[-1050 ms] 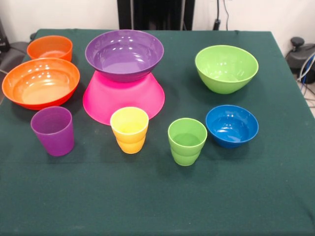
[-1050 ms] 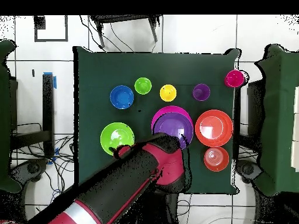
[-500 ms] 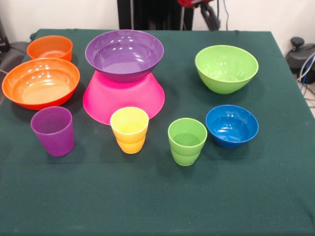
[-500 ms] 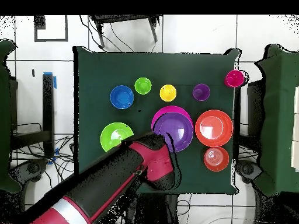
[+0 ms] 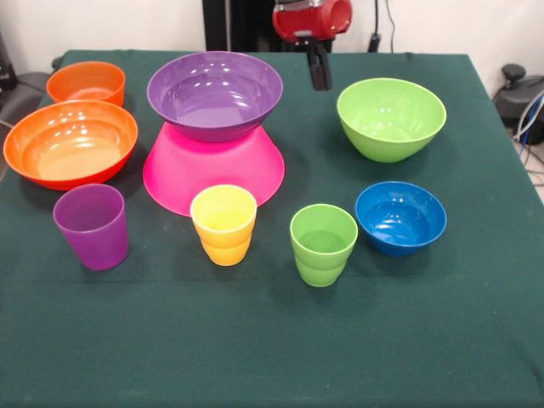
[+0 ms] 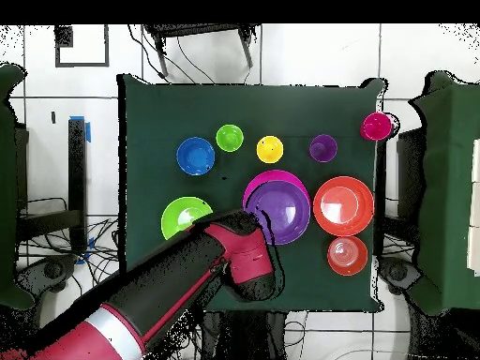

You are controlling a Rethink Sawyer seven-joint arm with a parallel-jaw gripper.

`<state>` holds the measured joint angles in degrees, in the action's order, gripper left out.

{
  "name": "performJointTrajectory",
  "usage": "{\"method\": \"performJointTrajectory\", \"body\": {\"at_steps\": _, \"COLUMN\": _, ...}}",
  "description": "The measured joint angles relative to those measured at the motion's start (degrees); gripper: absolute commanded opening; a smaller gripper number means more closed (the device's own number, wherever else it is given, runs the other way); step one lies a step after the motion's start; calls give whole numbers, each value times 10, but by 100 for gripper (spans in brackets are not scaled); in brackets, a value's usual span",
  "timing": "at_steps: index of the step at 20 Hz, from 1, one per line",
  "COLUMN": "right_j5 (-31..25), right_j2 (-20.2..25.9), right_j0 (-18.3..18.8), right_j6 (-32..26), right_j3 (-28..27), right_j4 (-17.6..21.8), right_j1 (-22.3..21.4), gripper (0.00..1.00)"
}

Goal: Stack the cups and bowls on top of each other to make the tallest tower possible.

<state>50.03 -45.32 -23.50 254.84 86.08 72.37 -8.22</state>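
Your tool [image 5: 320, 75] hangs between the purple bowl [image 5: 215, 93] on the pink bowl [image 5: 212, 170] and the green bowl [image 5: 391, 117]; its opening can't be told.

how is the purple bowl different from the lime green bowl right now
The purple bowl sits atop the upturned pink bowl; the lime green bowl stands alone on the table. The purple bowl is wider and shallower, the lime green bowl deeper. Both stand open side up and look empty.

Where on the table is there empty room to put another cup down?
The wide green cloth in front of the purple cup, yellow cup and green cup is bare. It is crowded around the pink bowl and large orange bowl.
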Motion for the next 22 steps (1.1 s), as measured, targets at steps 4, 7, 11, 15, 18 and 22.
{"method": "performJointTrajectory", "body": {"at_steps": 4, "right_j5": -28, "right_j2": 7, "right_j0": -2, "right_j6": 0, "right_j3": 0, "right_j4": 0, "right_j1": 0, "gripper": 0}}
{"method": "performJointTrajectory", "body": {"at_steps": 7, "right_j5": -36, "right_j2": 11, "right_j0": -7, "right_j6": 0, "right_j3": 0, "right_j4": 0, "right_j1": 0, "gripper": 0}}
{"method": "performJointTrajectory", "body": {"at_steps": 11, "right_j5": -38, "right_j2": 19, "right_j0": -17, "right_j6": 0, "right_j3": 0, "right_j4": 0, "right_j1": 0, "gripper": 0}}
{"method": "performJointTrajectory", "body": {"at_steps": 15, "right_j5": -38, "right_j2": 30, "right_j0": -26, "right_j6": 0, "right_j3": 0, "right_j4": 2, "right_j1": -2, "gripper": 0}}
{"method": "performJointTrajectory", "body": {"at_steps": 18, "right_j5": -38, "right_j2": 41, "right_j0": -29, "right_j6": 0, "right_j3": 0, "right_j4": 5, "right_j1": -5, "gripper": 0}}
{"method": "performJointTrajectory", "body": {"at_steps": 22, "right_j5": -39, "right_j2": 56, "right_j0": -29, "right_j6": 0, "right_j3": 0, "right_j4": 11, "right_j1": -13, "gripper": 0}}
